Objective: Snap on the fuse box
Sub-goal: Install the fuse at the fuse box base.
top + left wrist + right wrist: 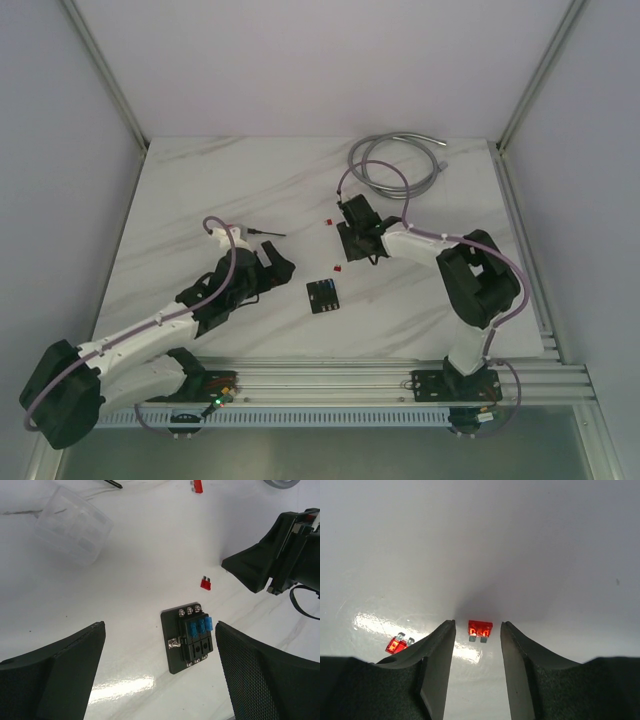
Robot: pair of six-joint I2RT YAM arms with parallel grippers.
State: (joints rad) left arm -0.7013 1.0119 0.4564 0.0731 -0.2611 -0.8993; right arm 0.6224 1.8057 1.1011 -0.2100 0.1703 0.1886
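Fuse box (191, 639) lies just ahead of the wide-open, empty left gripper (160, 627); the right gripper (478, 622), jaws parted, straddles a red fuse (480, 628).

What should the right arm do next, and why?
Probably ease the right gripper down and close on the red fuse: it lies on the table between the open jaws, untouched, and the fuse box seems to have empty slots.

Bright even light; glare patches on tabletop (370, 622).
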